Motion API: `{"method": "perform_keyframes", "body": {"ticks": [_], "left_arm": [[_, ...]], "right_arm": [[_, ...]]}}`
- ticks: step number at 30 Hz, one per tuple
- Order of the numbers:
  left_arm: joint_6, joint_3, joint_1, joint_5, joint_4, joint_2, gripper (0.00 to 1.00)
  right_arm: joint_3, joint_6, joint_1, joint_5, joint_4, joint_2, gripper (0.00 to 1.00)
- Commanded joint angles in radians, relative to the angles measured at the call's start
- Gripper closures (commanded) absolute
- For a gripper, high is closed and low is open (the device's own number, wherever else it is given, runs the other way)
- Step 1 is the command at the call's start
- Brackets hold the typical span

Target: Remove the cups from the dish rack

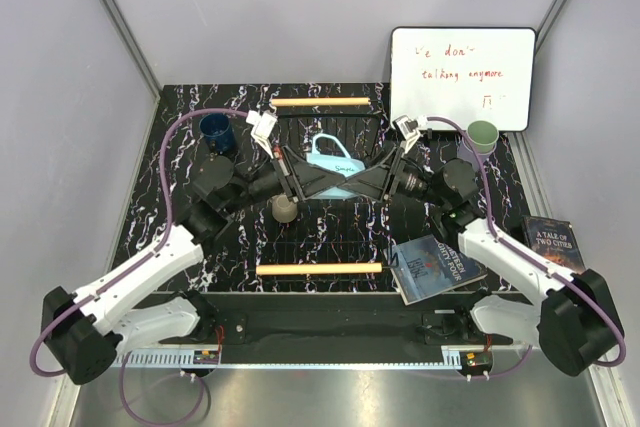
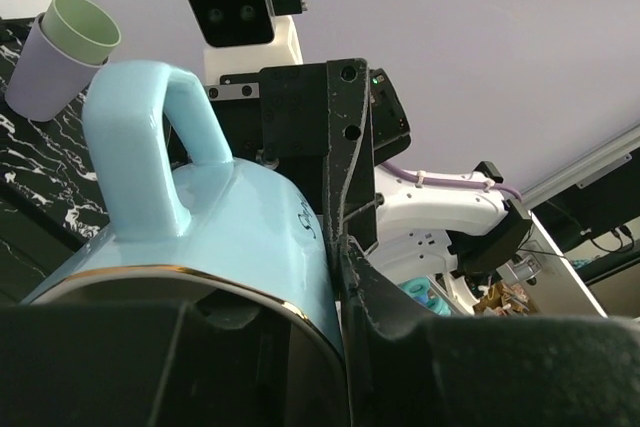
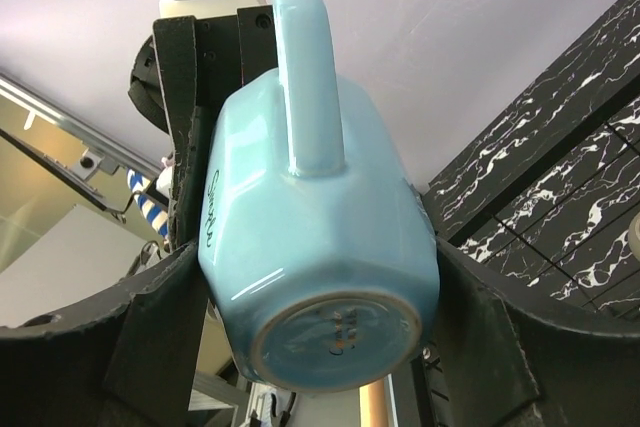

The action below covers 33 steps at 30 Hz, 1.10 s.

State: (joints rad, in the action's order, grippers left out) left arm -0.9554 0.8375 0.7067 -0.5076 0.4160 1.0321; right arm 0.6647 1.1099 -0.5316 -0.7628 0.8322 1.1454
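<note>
Left gripper (image 2: 335, 347): narrow setting, closed on the wall of the light blue mug (image 1: 335, 159) at the rim; one finger inside the mouth, one outside against the body. Confirmed in the left wrist view only; from above, merely fingertips converging on the mug's left end.

Right gripper (image 3: 320, 292): wide setting, clamped across the mug body near the base, one finger flat on each side. Confirmed in the right wrist view. Also visible there and nowhere else: underside of the mug with a printed mark, script lettering along one facet.

Mug position: over the middle of the dish rack (image 1: 318, 269), lying horizontal between both grippers, mouth toward the left arm, base toward the right arm, handle uppermost. Height above the wires: cannot tell.

Shown by the top view only:
- beige handled mug (image 1: 284, 209) inside the rack, just beside the left arm's fingers
- dark navy blue mug (image 1: 217, 132) upright on the table (image 1: 143, 222), left of the rack
- whiteboard (image 1: 462, 77) at the far right, book (image 1: 435, 267) off the rack's near right corner

Shown by the left wrist view, unclear from above: pale green tumbler (image 2: 85, 22) nested inside lavender tumbler (image 2: 40, 82), standing on the table; from above, only the green mouth just below the whiteboard
</note>
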Motion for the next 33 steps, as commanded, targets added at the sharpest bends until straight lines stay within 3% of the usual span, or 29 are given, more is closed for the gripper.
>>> {"method": "perform_keyframes", "body": {"ticks": [1,4,5,8,13,21,24,25,26,33], "left_arm": [[0.157,0.046,0.000,0.217,-0.130,-0.038,1.00],[0.208,0.064,0.000,0.282,-0.227,-0.064,1.00],[0.221,0.077,-0.001,0.297,-0.244,-0.073,1.00],[0.251,0.110,-0.006,0.337,-0.301,-0.073,1.00],[0.254,0.124,-0.018,0.383,-0.321,-0.083,1.00],[0.205,0.101,-0.027,0.368,-0.261,-0.070,1.00],[0.167,0.130,-0.039,0.305,-0.275,-0.024,1.00],[0.150,0.129,-0.041,0.293,-0.257,-0.008,1.00],[0.136,0.121,-0.041,0.287,-0.241,-0.006,1.00],[0.110,0.107,-0.053,0.300,-0.181,-0.029,1.00]], "right_arm": [[0.045,-0.107,-0.036,-0.049,-0.099,-0.058,0.95],[0.059,-0.174,-0.038,-0.044,-0.214,-0.096,0.68],[0.061,-0.209,-0.038,-0.040,-0.244,-0.120,0.52],[0.082,-0.303,-0.036,-0.004,-0.384,-0.174,0.26],[0.136,-0.461,-0.038,0.054,-0.655,-0.242,0.20],[0.078,-0.427,-0.038,0.016,-0.582,-0.260,0.35],[0.056,-0.383,-0.038,-0.004,-0.513,-0.245,0.71],[0.056,-0.374,-0.036,-0.009,-0.502,-0.236,0.92],[0.053,-0.372,-0.036,-0.019,-0.490,-0.233,1.00],[0.050,-0.384,-0.036,-0.010,-0.519,-0.259,1.00]]}}
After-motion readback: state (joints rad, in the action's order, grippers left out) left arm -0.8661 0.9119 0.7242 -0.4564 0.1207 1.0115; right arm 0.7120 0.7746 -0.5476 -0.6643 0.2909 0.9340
